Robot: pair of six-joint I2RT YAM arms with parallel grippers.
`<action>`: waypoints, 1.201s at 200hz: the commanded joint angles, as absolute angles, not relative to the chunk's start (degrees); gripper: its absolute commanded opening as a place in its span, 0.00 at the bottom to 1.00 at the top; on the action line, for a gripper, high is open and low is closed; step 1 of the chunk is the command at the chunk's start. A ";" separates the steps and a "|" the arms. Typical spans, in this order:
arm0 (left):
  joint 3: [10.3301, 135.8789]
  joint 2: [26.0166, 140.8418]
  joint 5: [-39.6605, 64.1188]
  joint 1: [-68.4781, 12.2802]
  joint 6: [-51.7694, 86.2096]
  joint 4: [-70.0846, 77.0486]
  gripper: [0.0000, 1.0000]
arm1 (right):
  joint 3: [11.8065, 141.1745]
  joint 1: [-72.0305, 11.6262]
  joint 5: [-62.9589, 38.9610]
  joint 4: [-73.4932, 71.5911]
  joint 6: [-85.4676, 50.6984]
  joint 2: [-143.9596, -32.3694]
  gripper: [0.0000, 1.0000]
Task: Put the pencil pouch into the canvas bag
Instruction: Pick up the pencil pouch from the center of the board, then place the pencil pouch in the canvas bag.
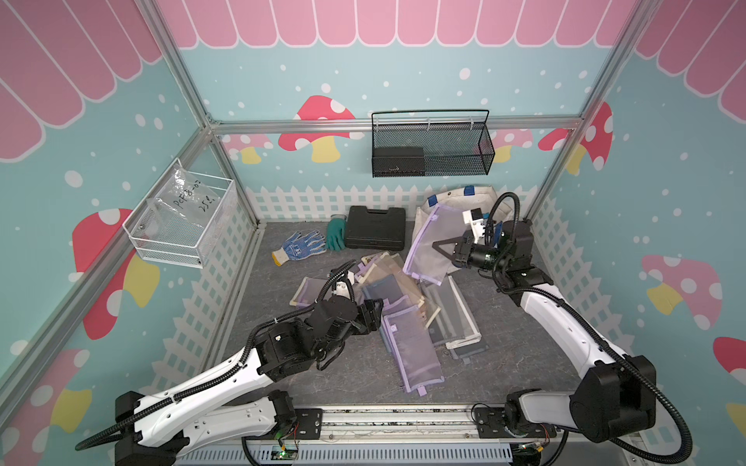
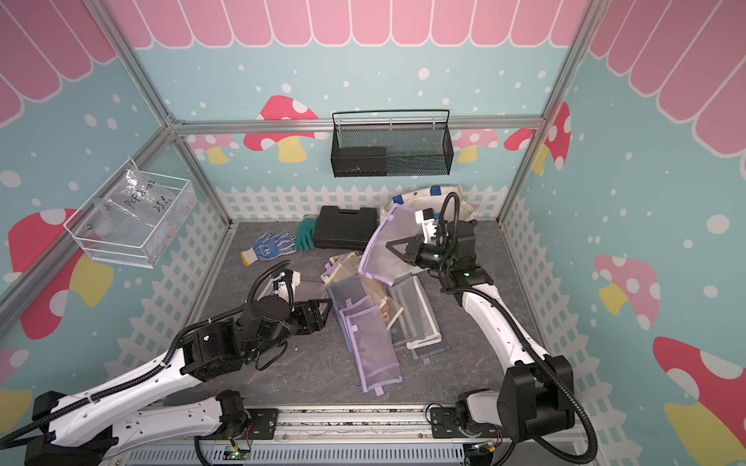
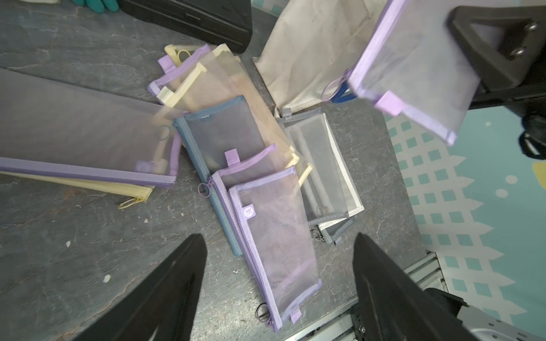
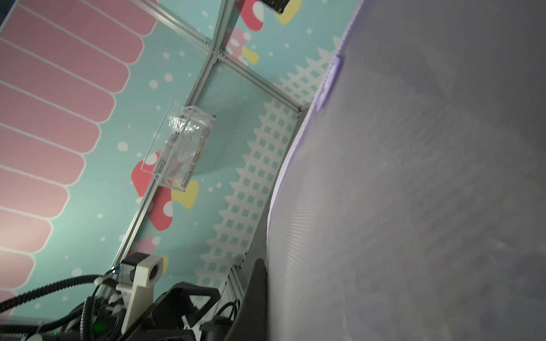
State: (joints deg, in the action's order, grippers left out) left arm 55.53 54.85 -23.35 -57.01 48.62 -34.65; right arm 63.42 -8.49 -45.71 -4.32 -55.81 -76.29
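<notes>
Pencil pouch (image 1: 427, 226) aloft, pinched in right tool (image 1: 435, 245), near canvas bag (image 1: 484, 198); left tool (image 3: 277, 251) spread, empty

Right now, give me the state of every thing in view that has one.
right gripper, shut on the purple pouch.
purple pouch, held clear of the table, in front of the canvas bag, not inside.
left gripper, open, empty, above the pouch heap.
canvas bag, standing at the back.
black case, closed, lying flat.
pouch heap, loose on the table.
</notes>
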 commanded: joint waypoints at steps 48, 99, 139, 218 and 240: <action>57.00 59.00 -18.95 -52.78 44.95 -35.25 0.79 | 75.39 -4.79 -30.05 -5.90 -64.44 -87.23 0.00; 56.74 58.59 -16.56 -51.13 42.46 -34.72 0.79 | 78.63 -2.14 -25.46 -7.02 -68.00 -92.67 0.00; 55.39 56.98 -14.47 -48.76 41.69 -34.64 0.79 | 80.08 -1.08 -23.81 -6.92 -68.15 -94.95 0.00; 54.46 54.79 -14.01 -47.20 40.86 -35.59 0.79 | 85.41 -1.23 -22.81 -4.57 -66.07 -101.60 0.00; 53.21 53.55 -14.45 -47.04 41.48 -35.46 0.79 | 85.54 -1.57 -23.25 -4.11 -65.88 -102.69 0.02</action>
